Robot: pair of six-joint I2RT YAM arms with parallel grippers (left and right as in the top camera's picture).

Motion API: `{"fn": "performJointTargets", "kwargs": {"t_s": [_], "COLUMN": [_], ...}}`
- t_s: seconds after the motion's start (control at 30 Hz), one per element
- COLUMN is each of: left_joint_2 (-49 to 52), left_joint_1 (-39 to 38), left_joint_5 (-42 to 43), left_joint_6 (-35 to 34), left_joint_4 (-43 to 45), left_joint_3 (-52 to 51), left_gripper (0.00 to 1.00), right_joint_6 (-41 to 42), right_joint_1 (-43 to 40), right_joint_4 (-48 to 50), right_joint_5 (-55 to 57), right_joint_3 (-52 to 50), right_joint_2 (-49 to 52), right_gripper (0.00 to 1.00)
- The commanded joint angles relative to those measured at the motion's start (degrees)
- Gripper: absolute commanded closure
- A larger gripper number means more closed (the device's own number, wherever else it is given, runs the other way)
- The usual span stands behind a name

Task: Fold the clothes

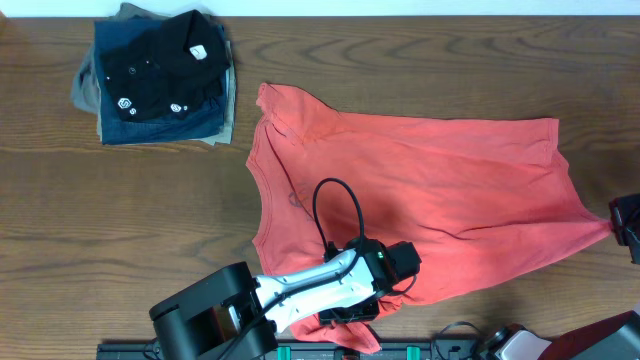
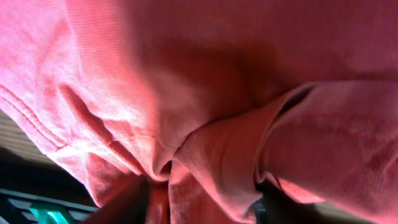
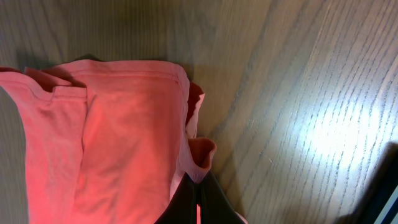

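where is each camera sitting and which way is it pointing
overhead: fixed above the table, looking straight down on the T-shirt and the folded stack; shows the left arm, with the right hand at the right edge.
left wrist: on the left arm, close against bunched T-shirt fabric; dark fingers at the bottom edge.
right wrist: on the right arm, looking down at the hem corner on wood, pinched by its own hand.
shared: overhead and right wrist both show that pinched corner.

overhead: top-down, far | left wrist: very close on T-shirt (image 2: 186,81) | right wrist: close, same T-shirt
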Motion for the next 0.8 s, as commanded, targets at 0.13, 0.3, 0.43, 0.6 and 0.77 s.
{"fn": "performJointTargets", "kwargs": {"t_s": [0.13,0.3,0.43,0.6,0.77], "left_joint_2": [0.5,-1.2,-3.2,-4.2,-4.2], "left_joint_1": [0.0,0.1,0.1,0.1,0.2], "left_joint_5": [0.7,0.1,-0.5,-0.5,-0.8], "left_joint_6": [3.3,4.4,5.8,10.2,14.4], "left_joint_4": [-1.9,-7.7,-9.9,-9.9,-9.9], "left_joint_3": [0.0,1.1,1.1,1.1,1.1], "left_gripper": [0.74,0.89,0.88,0.94,0.94], "right_joint_6": [-0.7,-0.7,-0.7,-0.7,-0.7], "right_joint_1": [0.8,0.8,0.8,0.8,0.8], "right_joint_4": [-0.1,-0.1,-0.1,-0.1,-0.2], "right_joint_5": [0.0,0.0,0.0,0.0,0.0], "right_joint_3": [0.9,0.9,0.9,0.9,0.9], "right_joint_2": [-0.3,-0.3,-0.3,-0.3,-0.3], "right_gripper": [0.98,0.98,0.98,0.98,0.98]}}
